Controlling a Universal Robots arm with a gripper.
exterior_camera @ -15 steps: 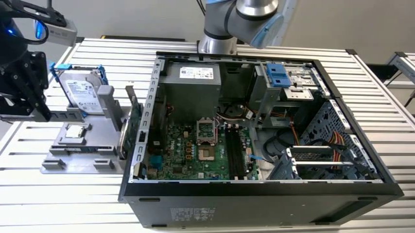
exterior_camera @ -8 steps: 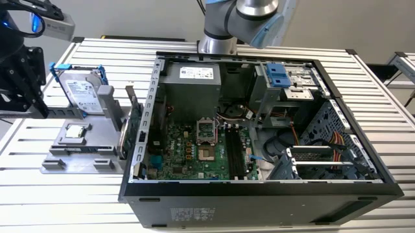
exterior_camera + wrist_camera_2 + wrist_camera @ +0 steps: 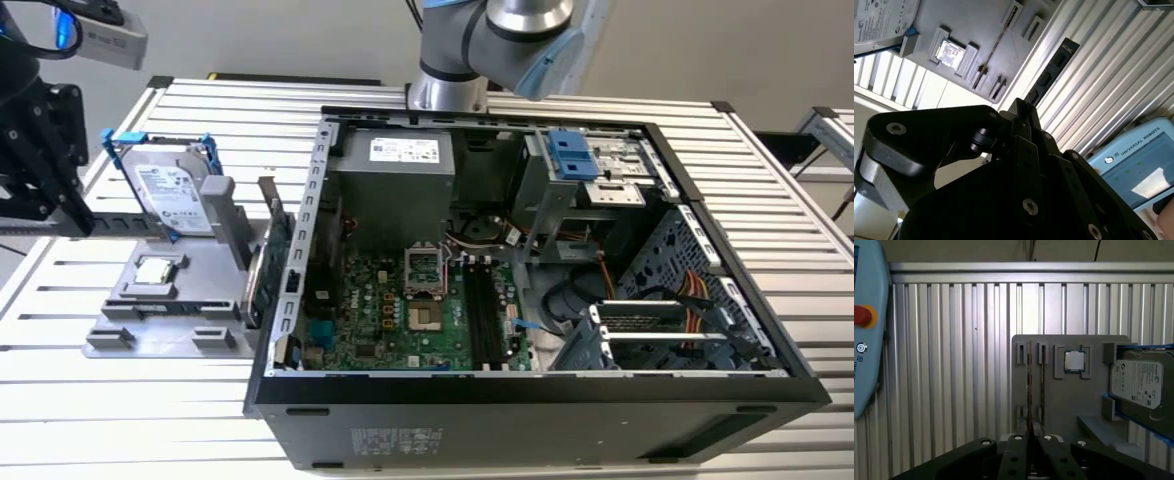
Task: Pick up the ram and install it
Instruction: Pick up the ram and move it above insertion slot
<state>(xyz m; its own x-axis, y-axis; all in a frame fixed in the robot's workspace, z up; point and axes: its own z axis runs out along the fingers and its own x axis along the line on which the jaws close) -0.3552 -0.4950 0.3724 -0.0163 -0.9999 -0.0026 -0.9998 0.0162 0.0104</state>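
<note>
Hand clamped near the middle of the ram — the stick juts out over the slatted bench, apart from the grey fixture. Grip looks shallow, I think; the stick could pivot and go into its slot crooked.

The exterior view looks steeply down over the whole table. Both wrist views sit close behind the gripper, facing the grey holder that all three share.
</note>
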